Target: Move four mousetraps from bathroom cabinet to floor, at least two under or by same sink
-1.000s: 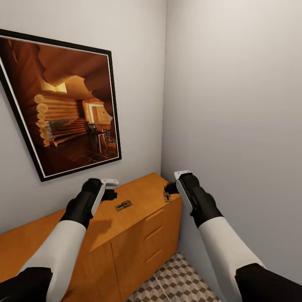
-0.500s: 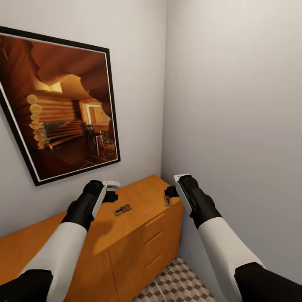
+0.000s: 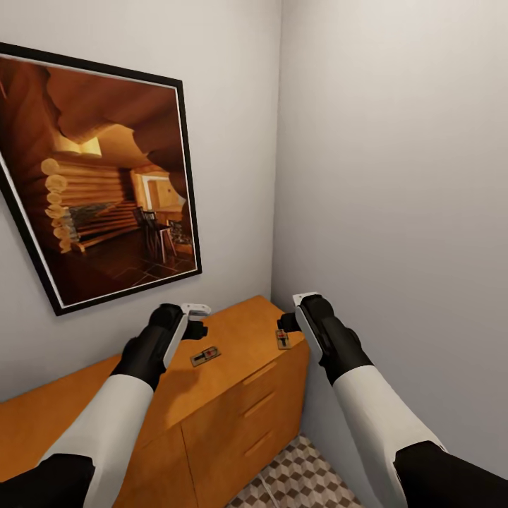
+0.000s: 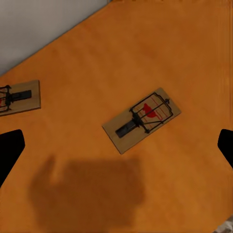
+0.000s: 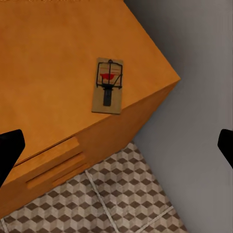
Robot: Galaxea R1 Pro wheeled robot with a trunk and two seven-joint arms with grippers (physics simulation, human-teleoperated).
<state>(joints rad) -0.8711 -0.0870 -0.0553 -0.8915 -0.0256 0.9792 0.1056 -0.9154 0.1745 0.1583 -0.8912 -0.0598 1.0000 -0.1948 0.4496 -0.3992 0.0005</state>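
At least three mousetraps lie on the orange-brown cabinet (image 3: 233,395). One mousetrap (image 3: 205,355) (image 4: 141,120) rests mid-top, just below my left gripper (image 3: 196,321) (image 4: 116,150), which hovers above it, open and empty. A second mousetrap (image 3: 283,339) (image 5: 108,85) sits close to the cabinet's right corner edge, under my right gripper (image 3: 286,323) (image 5: 116,145), also open and empty. The left wrist view catches another mousetrap (image 4: 17,98), half cut off by the frame's edge. The cube-patterned bathroom floor (image 3: 296,476) (image 5: 111,194) lies beside the cabinet.
A large framed picture (image 3: 106,183) hangs on the wall behind the cabinet. A plain grey wall (image 3: 395,176) closes the right side, leaving a narrow strip of floor. The cabinet front has drawer fronts (image 3: 257,406).
My left gripper has shifted a little to the right over the cabinet top. The camera has moved slightly. The right gripper and the traps stay put.
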